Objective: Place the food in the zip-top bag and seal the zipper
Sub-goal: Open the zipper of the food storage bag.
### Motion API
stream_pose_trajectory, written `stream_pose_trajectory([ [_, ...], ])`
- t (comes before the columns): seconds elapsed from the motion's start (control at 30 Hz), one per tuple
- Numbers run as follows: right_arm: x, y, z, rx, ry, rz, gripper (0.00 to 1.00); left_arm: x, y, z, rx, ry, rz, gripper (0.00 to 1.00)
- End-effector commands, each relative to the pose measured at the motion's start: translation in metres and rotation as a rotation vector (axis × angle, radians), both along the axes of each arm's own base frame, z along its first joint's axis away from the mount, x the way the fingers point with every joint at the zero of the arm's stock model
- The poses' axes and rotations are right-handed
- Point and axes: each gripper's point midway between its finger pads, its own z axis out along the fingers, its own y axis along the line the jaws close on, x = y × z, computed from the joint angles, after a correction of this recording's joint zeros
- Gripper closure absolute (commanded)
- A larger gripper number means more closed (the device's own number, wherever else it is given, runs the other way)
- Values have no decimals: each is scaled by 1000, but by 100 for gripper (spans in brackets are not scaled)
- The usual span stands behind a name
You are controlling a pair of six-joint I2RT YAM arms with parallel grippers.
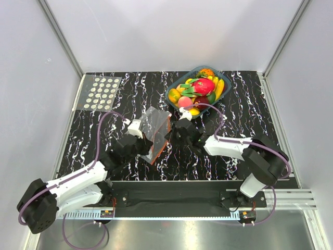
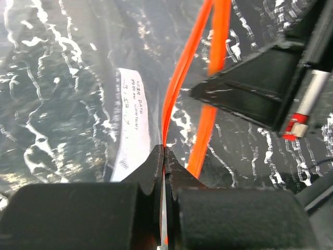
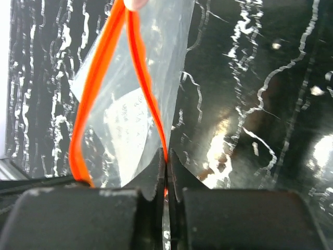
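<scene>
Right wrist view is showing my right gripper [image 3: 166,156] pinching one lip of the zipper [image 3: 78,130] and the left gripper [image 2: 164,152] clamping the other. I'm opening the zip-top bag [image 1: 155,125] between the arms, while the toy fruit [image 1: 200,88] is sitting in its teal tray [image 1: 168,95]. Next, I judge, is spreading the mouth wide.

The clear bag [image 3: 130,94] has an orange zipper [image 3: 82,122].

Both claws squeezed shut
The left claw [image 2: 164,156] and right claw [image 3: 166,161] lean in, near each other.
</scene>
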Motion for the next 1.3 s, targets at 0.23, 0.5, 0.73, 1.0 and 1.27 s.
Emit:
stream_pose_trajectory([
  [0.23,-12,-2,38,9,-97,29,100,12,13,55,170,-99,81,94],
  [0.5,-13,12,59,39,-126,35,100,8,-8,67,249,-86,-31,53],
  [0.73,-16,13,74,52,-144,49,100,5,9,98,144,-203,38,7],
  [1.0,-18,12,83,67,-158,49,100,-8,17,128,9,-352,9,1],
  [1.27,-20,14,87,75,-158,56,100,-6,-12,105,166,-215,-130,18],
])
